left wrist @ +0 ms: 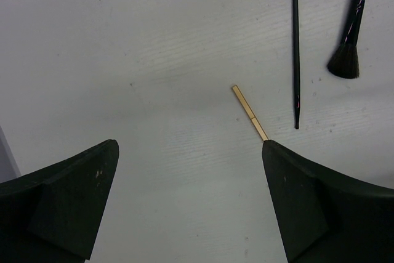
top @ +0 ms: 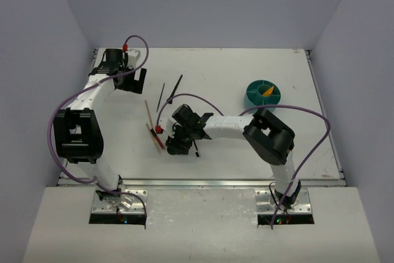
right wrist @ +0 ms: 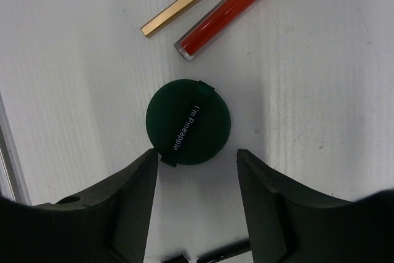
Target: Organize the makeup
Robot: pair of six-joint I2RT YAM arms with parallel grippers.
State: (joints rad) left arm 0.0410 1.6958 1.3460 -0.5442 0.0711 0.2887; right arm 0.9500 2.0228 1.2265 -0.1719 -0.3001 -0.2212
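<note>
A dark green disc (right wrist: 188, 121) with a lettered strap lies on the white table. My right gripper (right wrist: 197, 158) is open just above it, its fingertips (right wrist: 144, 170) flanking the disc's near edge; in the top view the gripper (top: 176, 145) hides the disc. A gold wooden stick (right wrist: 188, 1) and a red-black lip gloss tube lie beyond the disc. My left gripper (left wrist: 191, 152) is open and empty at the far left (top: 136, 80). Near it lie a stick (left wrist: 249, 112), a thin black brush (left wrist: 295, 47) and a bushy brush (left wrist: 351, 29). An orange wedge (top: 268, 90) sits in the teal container.
The teal round divided container (top: 255, 98) stands at the back right. The sticks (top: 149, 115), lip gloss tube and brushes (top: 174, 89) lie left of centre. Another black brush (top: 196, 149) lies by the right gripper. Purple cables loop over both arms.
</note>
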